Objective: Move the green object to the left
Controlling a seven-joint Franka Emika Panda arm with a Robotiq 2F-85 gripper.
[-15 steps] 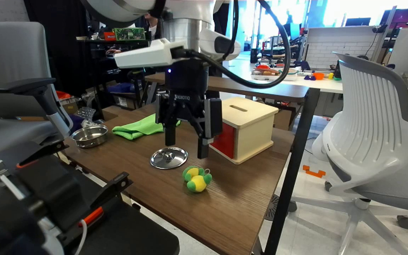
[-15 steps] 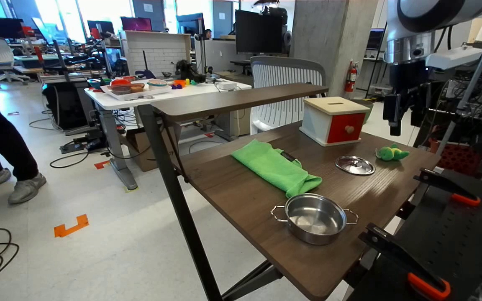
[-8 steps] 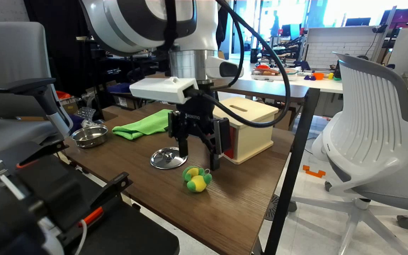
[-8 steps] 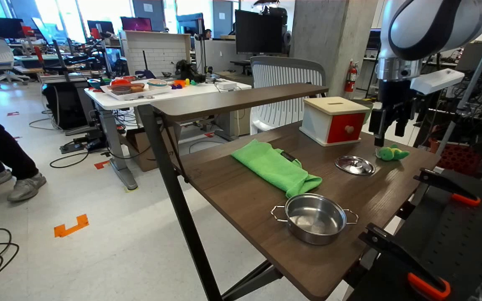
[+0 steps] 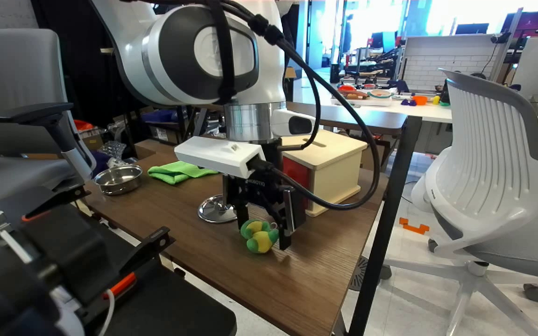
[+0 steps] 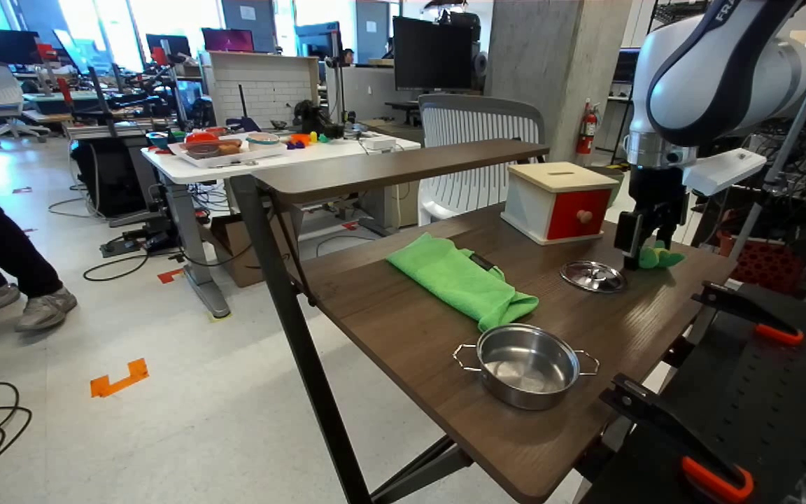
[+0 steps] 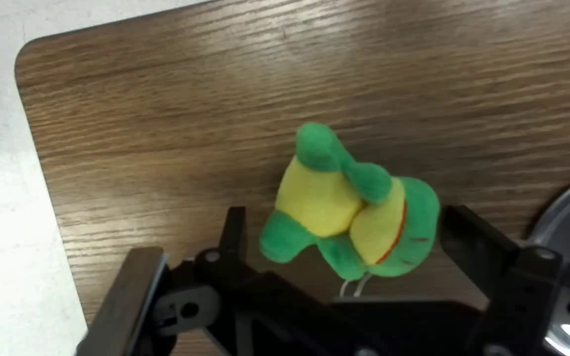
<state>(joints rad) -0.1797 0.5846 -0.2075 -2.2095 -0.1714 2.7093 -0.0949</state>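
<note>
Jointed white-and-dark-grey robot arm (image 5: 203, 56) is arching over the brown wood-grain table (image 5: 306, 284), its rounded joint sitting high & its silver metal wrist collar (image 5: 252, 120) hanging below, approx. vertical in both exterior views. Rect. white plastic housing (image 5: 220, 156) is jutting out at the wrist; thick black cable (image 5: 377, 163) is looping off it in an exterior view.

Black two-fingered gripper (image 7: 343, 220) is pointing straight down, tips sitting low, nr the table. Fingers are standing apart, one each side of the small lumpy bright-green-and-yellow plush toy (image 5: 259, 237). In the wrist view, finger on the view's L is leaving a visible gap; the one on the R is sitting right by the toy's green end, touching or not, can't tell. Toy is lying on the table btwn the fingers, a thin pale loop (image 7: 362, 283) poking out of it.

Round shiny metal lid (image 5: 213, 210) is lying nr the toy, the gripper partly covering it in an exterior view; cream wooden box (image 5: 336, 175) w/ a red front is standing behind the gripper there. Folded bright-green cloth (image 6: 459, 280) & round metal pot (image 6: 529, 395) are lying well apart from the toy.
</note>
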